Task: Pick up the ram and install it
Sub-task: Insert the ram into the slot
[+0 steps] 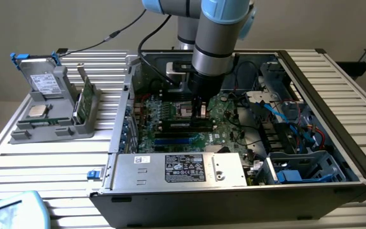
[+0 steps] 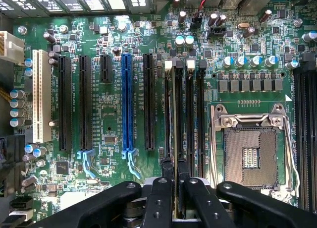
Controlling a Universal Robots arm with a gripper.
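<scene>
**Ram in the gripper, over its slot**

Gripper [image 2: 174, 164]: clenched on the ram [image 2: 175, 139]. You see the stick edge-on in the wrist view, a thin line running out from between the fingers [image 2: 165, 181]. The pinch looks to be on the flat faces, which would leave the contact edge free to point down at the board.

Ram position: inside the open case [image 1: 354, 157], down at the board, lined up along a black slot [image 2: 172, 109] with pale end latches. You can't tell from these views whether the edge has entered the slot. My read is that the stick is held parallel to the slot so both ends can meet it evenly.

Around it:
- Empty socket [image 2: 250, 156] just beside the slots, lever frame raised. A neighbouring slot [image 2: 194, 109] lies between it and the ram.
- Long black slots and a blue slot [image 2: 127, 104] on the other side, well apart.
- Cables [image 1: 285, 114] at the exterior view's right, not across the slots.
- Power supply [image 1: 177, 169] along the near case edge, below the arm's line.
- Grey tray [image 1: 53, 124] out on the table [image 1: 43, 171] at the exterior view's left, holding a silver chip [image 1: 38, 110] and an upright card [image 1: 84, 98].

Nothing visibly blocks the slot. The tightest spots look like the latches and the neighbouring slot.
</scene>
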